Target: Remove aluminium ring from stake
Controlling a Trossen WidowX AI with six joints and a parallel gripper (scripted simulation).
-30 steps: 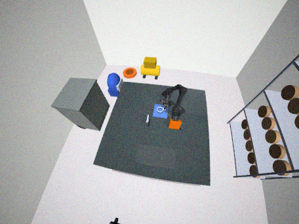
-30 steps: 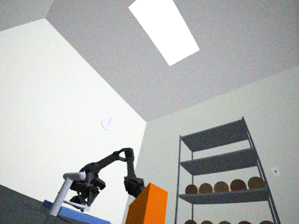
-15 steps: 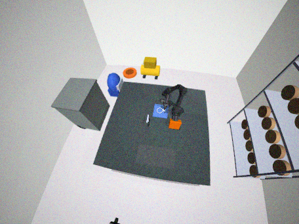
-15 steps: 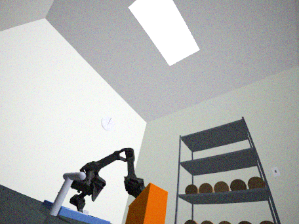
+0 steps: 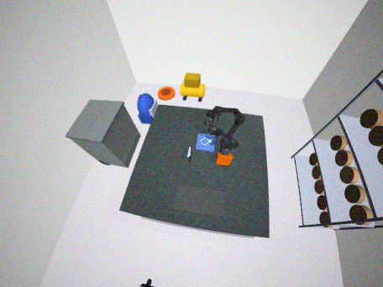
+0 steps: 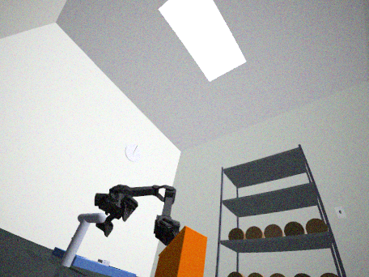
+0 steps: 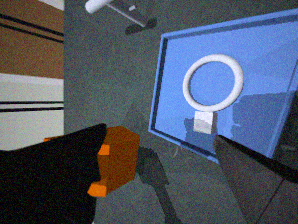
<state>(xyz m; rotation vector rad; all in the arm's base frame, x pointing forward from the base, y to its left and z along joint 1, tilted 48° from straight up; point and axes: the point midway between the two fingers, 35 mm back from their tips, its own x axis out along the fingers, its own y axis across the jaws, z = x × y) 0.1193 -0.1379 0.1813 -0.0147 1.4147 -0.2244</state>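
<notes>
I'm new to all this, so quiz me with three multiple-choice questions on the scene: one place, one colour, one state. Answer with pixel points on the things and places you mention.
1. Where is the ring [image 5: 201, 141] [image 7: 187, 86]?
A) around the stake
B) inside the tray
C) on the orange block

2. What colour is the tray [image 5: 199, 147] [image 6: 91, 265] [image 7: 156, 82]?
A) blue
B) yellow
C) green

3. How is the gripper [image 5: 209, 126] [image 6: 117, 220] [image 7: 159, 134]?
A) shut on the ring
B) shut on nothing
C) open

1 B: the tray's walls surround it.
2 A: its floor and walls are blue.
3 C: its fingers stand wide apart, holding nothing.

pincer [image 5: 211, 129] [image 6: 116, 223] [image 7: 159, 134]: wide open, nothing between fingers | arm [image 5: 228, 111] [image 6: 142, 191]: bent, elbow raised
</notes>
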